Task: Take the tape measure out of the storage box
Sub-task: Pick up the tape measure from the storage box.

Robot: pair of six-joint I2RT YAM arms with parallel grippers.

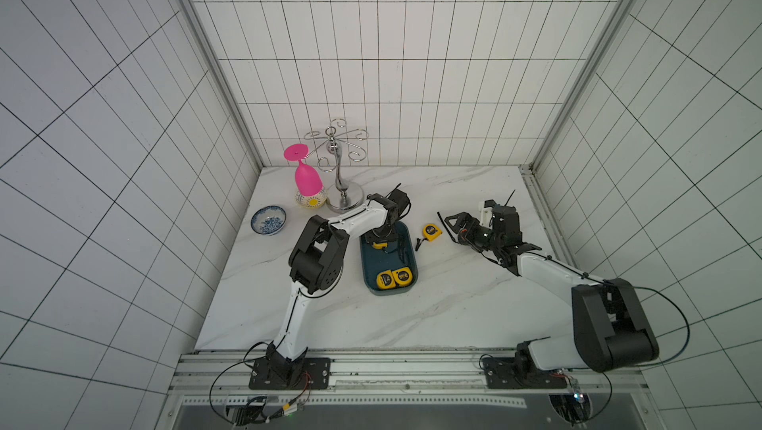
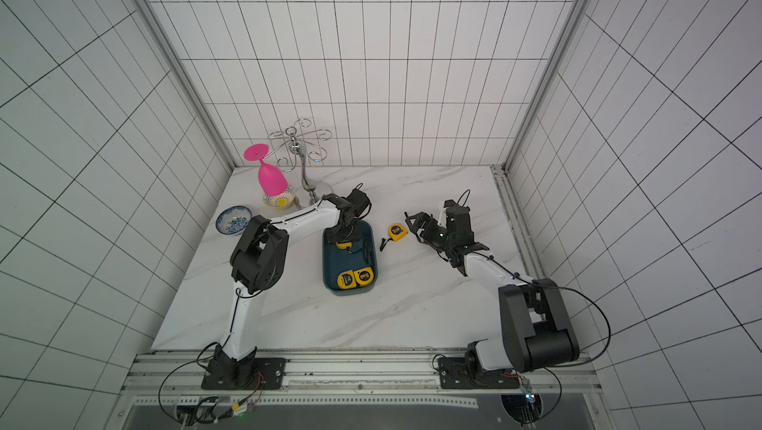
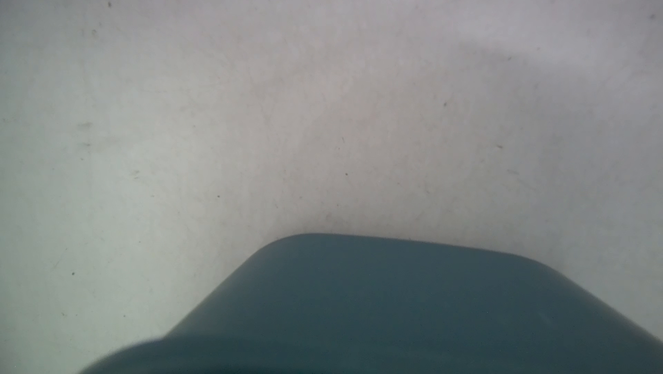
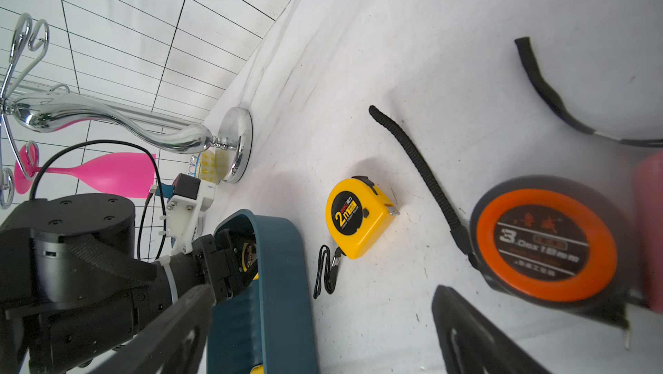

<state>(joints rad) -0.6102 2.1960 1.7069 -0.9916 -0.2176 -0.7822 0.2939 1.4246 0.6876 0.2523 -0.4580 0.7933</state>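
The dark teal storage box (image 1: 409,261) (image 2: 373,261) (image 4: 283,264) lies mid-table. My left gripper (image 1: 379,243) (image 2: 343,243) reaches down into its far end, shut on a yellow tape measure (image 4: 250,257) that shows between its jaws in the right wrist view. Two more yellow tape measures (image 1: 385,279) (image 1: 403,275) lie at the box's near end. A yellow 2 m tape measure (image 1: 431,233) (image 4: 355,218) lies on the table right of the box. My right gripper (image 1: 447,226) (image 4: 323,336) hovers open beside it. The left wrist view shows only the box wall (image 3: 394,300) and table.
An orange-and-black tape measure (image 4: 545,243) with a black strap lies close under the right gripper. At the back left stand a chrome glass rack (image 1: 340,160) with a hanging pink goblet (image 1: 307,178), a flowered cup (image 1: 311,200) and a blue-and-white bowl (image 1: 269,220). Tiled walls enclose the table.
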